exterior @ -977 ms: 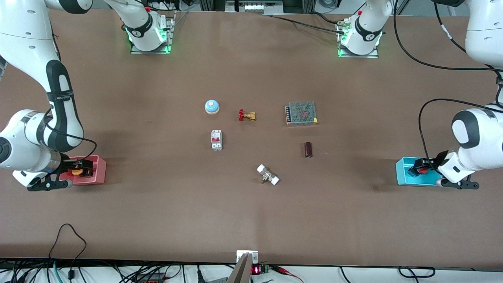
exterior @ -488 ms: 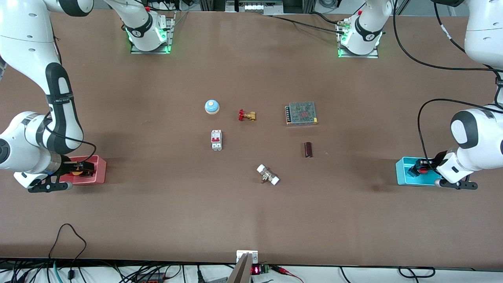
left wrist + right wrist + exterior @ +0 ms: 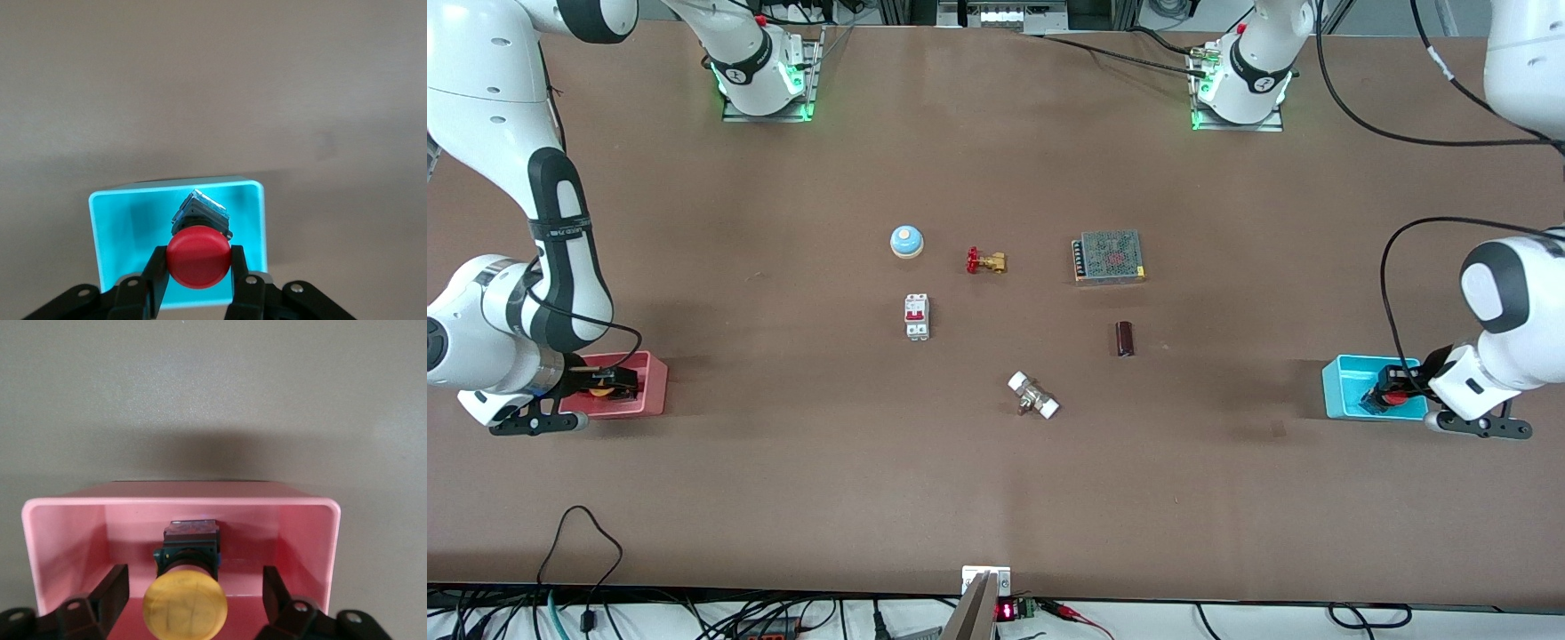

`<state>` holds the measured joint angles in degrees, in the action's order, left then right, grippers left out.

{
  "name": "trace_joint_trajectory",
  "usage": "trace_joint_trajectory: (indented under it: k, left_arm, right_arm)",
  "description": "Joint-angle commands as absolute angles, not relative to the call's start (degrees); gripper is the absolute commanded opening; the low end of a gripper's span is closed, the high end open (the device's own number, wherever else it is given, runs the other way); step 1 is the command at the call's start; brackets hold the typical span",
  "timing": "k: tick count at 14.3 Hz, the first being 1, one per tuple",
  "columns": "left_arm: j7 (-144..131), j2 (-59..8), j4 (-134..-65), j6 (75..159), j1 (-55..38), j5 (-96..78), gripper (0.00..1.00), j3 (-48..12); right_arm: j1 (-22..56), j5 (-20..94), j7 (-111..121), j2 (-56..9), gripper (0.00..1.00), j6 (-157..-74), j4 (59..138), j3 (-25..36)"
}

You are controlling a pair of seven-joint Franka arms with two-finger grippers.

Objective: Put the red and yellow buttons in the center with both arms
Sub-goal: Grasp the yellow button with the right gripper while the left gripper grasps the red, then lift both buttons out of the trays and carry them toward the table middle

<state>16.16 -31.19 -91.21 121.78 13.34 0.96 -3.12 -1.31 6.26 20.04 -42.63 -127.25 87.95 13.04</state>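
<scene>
The red button [image 3: 1392,399] is held above the cyan tray [image 3: 1343,388] at the left arm's end of the table. My left gripper [image 3: 1389,392] is above that tray, shut on the button's red cap [image 3: 198,257], one finger [image 3: 155,273] pressed on each side. The yellow button [image 3: 602,385] stands in the pink tray [image 3: 651,384] at the right arm's end. My right gripper [image 3: 609,382] is open around it; in the right wrist view the fingers [image 3: 113,590] stand apart from the yellow cap [image 3: 185,607] with a gap on both sides. The brown table centre [image 3: 1014,329] lies between the trays.
Around the centre lie a blue-and-white dome [image 3: 906,241], a red-handled brass valve [image 3: 985,260], a white circuit breaker [image 3: 917,316], a metal power supply box [image 3: 1109,256], a dark cylinder [image 3: 1125,339] and a white-ended fitting [image 3: 1033,396].
The left gripper has risen, and the right gripper has sunk a little lower into its tray. The left wrist has shifted a little toward its end of the table. The objects in the centre have not moved.
</scene>
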Motion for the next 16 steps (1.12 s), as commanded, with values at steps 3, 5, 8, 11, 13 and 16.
trace_joint_trajectory:
  k: [3, 5, 8, 11, 13, 16]
  left_arm:
    - [12.0, -26.0, -90.0, 113.5, 10.3, 0.7, 0.22, -3.2]
    - [6.3, -25.9, -90.1, 112.8, 7.9, 0.7, 0.22, -3.8]
    - [-0.8, -27.4, -90.2, 113.0, 3.4, -0.7, 0.22, -4.4]
    - [-5.9, -30.5, -90.3, 113.8, -1.0, -2.9, 0.22, -4.4]
    - [-7.4, -32.8, -90.4, 115.7, -2.1, -3.0, 0.22, -4.4]
    - [-8.3, -35.4, -90.4, 118.0, -3.2, -3.0, 0.22, -4.4]
  right_arm:
    - [-1.9, 7.4, 21.4, -43.4, 0.50, -127.2, 86.4, 12.5]
    - [-1.9, 7.3, 21.4, -43.4, 0.45, -127.2, 86.4, 12.5]
    - [-1.9, 7.3, 21.5, -43.2, 0.41, -127.1, 86.4, 12.5]
    - [-1.9, 7.3, 23.0, -41.8, 0.41, -126.2, 85.8, 12.5]
    - [-1.8, 6.8, 23.0, -39.3, 0.41, -124.4, 84.8, 12.6]
    - [-1.6, 6.7, 23.2, -36.0, 0.41, -115.5, 81.8, 12.7]
